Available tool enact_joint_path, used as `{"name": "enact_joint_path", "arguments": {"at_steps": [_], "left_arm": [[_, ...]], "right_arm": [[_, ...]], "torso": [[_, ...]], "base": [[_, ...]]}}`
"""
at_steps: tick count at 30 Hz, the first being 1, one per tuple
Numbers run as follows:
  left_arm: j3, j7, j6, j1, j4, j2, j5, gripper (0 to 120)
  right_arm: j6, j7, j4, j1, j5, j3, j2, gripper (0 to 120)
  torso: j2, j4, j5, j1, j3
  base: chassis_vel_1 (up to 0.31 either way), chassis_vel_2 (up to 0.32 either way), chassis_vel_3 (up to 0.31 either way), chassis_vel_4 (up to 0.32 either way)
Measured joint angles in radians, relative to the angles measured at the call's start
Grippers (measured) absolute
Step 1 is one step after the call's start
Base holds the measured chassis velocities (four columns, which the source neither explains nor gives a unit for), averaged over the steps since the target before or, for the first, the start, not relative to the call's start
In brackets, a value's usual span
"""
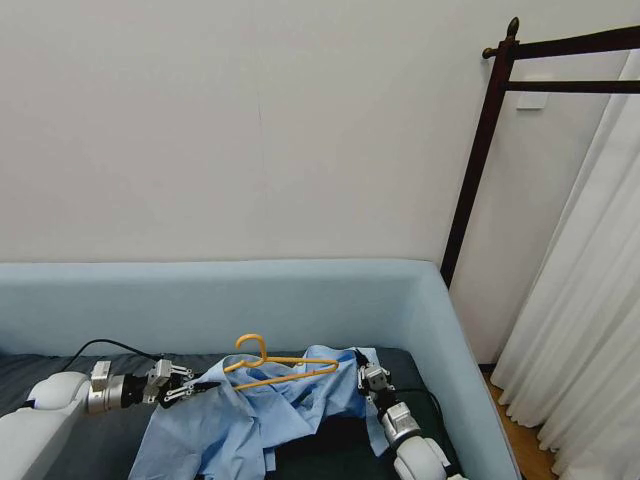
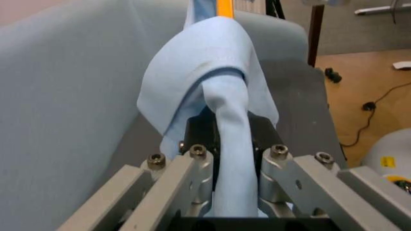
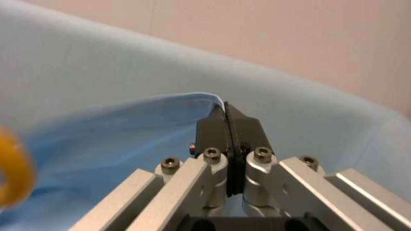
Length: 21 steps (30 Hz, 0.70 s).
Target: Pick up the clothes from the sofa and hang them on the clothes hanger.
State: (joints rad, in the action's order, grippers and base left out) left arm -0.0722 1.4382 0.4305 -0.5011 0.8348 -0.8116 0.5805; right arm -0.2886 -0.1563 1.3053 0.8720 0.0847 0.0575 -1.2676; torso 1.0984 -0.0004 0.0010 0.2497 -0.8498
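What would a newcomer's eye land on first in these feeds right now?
The light blue shirt, stretched between both tools over the pale blue sofa, with an orange hanger at its top edge. The left tool pinches a bunched fold on the left, and the right tool pinches a thin edge on the right. The dark wooden rack stands beyond the sofa's right end.

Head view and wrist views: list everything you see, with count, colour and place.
shirt: one, light blue, on the sofa seat, under most of the hanger
hanger: one, orange-yellow, at the shirt's top
sofa: one, pale blue, dark grey seat, against the wall
clothes rack: one, dark brown, beyond the sofa's right end
curtain: one, white, far right
left end effector: one, silver, shut on the shirt's left side
right end effector: one, silver, shut on the shirt's right edge
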Motion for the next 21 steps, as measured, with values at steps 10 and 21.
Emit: {"name": "enact_joint_path", "arguments": {"at_steps": [10, 21], "left_arm": [[0.003, 0.013, 0.013, 0.043, -0.032, -0.02, -0.069, 7], [0.005, 0.055, 0.035, 0.082, -0.059, -0.027, -0.115, 7]], "right_arm": [[-0.002, -0.014, 0.065, 0.01, -0.008, 0.022, 0.015, 0], [0.016, -0.022, 0.101, -0.035, -0.012, 0.113, 0.037, 0]], "torso": [[0.0, 0.0, 0.0001, 0.0, 0.0], [0.0, 0.0, 0.0001, 0.0, 0.0]], "base": [[0.0, 0.0, 0.0, 0.0], [0.0, 0.0, 0.0, 0.0]]}}
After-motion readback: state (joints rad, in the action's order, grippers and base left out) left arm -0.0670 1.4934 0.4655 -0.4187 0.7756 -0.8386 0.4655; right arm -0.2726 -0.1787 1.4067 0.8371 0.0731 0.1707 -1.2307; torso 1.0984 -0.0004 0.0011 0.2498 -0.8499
